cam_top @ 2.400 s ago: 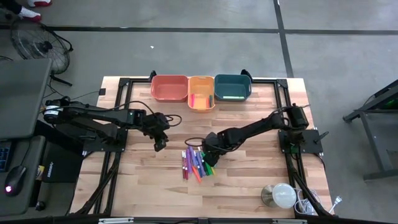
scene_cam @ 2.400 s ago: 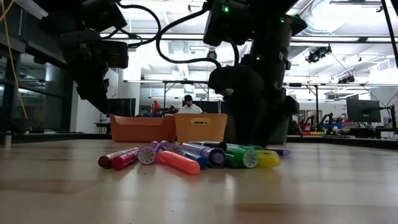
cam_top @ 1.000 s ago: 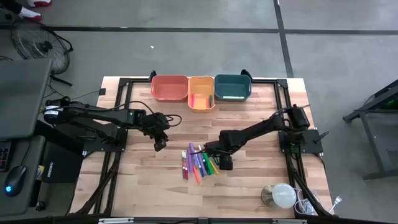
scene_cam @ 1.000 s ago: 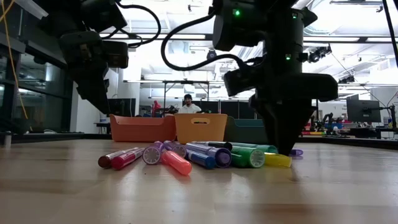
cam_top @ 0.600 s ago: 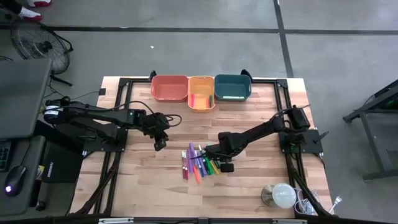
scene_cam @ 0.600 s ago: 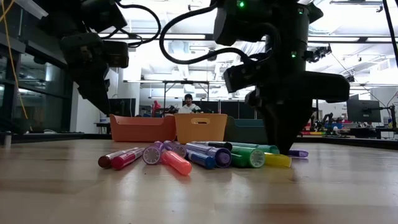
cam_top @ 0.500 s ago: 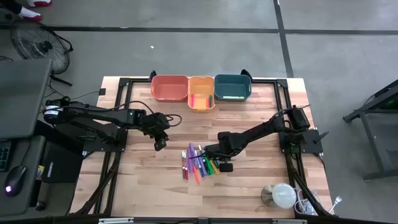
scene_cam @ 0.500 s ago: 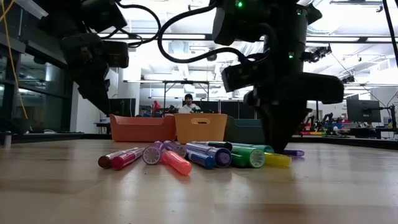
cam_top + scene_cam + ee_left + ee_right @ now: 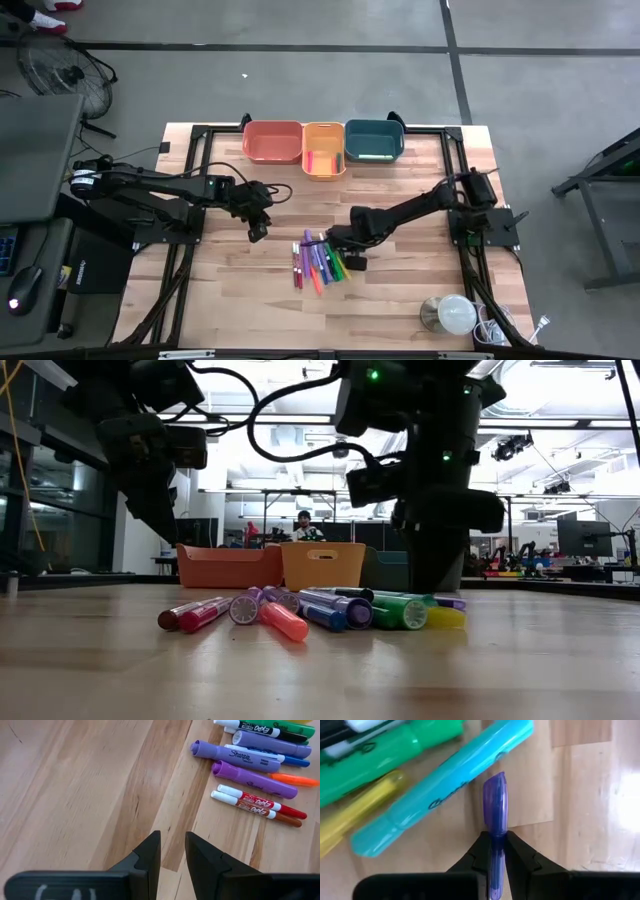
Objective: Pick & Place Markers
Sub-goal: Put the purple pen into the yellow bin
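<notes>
Looking straight down from the high view, I am working my right tool at the right edge of the fanned pile of thin capped markers lying mid-counter, while my left tool is hanging idle just left of and behind them; the salmon plastic bin, orange plastic bin and teal plastic bin are sitting along the far edge of the pale wooden counter, and the latter two are already showing a little colour inside, so I am judging the sorting barely begun, with most pens left. From the low view, the pile is lying flat with open counter all around it and a clear run back to the bins. Through my left wrist view, my left tool's fingers are standing slightly apart over bare wood, holding nothing. Through my right wrist view, my right tool is pinching a slim purple capped marker beside a long teal highlighter.
</notes>
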Robot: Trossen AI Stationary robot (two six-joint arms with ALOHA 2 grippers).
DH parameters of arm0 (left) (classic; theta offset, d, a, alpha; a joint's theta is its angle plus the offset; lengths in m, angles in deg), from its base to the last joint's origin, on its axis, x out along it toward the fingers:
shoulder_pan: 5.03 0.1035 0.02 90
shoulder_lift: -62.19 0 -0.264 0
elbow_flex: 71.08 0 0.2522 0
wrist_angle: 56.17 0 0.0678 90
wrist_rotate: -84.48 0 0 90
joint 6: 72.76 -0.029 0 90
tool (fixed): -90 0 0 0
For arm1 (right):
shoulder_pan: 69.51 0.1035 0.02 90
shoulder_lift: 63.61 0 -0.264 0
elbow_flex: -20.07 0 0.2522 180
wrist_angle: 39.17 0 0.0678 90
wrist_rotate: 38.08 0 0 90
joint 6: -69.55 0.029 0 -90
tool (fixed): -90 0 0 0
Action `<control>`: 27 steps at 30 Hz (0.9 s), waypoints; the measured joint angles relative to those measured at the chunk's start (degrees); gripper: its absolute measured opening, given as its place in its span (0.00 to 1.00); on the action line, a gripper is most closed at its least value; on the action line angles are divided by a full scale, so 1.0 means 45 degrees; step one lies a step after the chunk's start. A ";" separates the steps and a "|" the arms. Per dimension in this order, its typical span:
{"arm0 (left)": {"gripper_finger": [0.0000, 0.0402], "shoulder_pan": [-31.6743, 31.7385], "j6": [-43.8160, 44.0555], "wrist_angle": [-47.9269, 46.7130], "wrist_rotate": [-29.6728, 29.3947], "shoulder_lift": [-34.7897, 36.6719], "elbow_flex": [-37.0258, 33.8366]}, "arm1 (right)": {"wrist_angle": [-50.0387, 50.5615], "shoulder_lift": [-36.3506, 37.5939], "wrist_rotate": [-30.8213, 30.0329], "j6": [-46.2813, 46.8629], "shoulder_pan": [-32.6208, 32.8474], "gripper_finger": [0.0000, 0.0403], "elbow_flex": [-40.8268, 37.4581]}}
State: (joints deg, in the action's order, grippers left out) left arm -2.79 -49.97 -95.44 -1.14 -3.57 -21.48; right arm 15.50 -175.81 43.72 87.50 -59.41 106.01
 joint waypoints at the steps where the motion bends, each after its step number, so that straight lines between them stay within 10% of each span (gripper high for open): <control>1: 0.22 -0.0001 -0.0001 0.0003 0.0000 0.0000 0.0000 | 0.0014 0.0006 0.0058 0.0005 -0.0081 0.06 0.0000; 27: 0.22 0.0000 -0.0394 0.0049 -0.0209 0.0001 0.0000 | -0.2360 0.2959 0.1476 0.2042 -0.4119 0.06 0.0019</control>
State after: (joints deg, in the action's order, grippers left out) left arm -2.79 -51.75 -95.22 -2.08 -3.56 -21.48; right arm 4.88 -162.50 50.36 96.69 -77.94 106.10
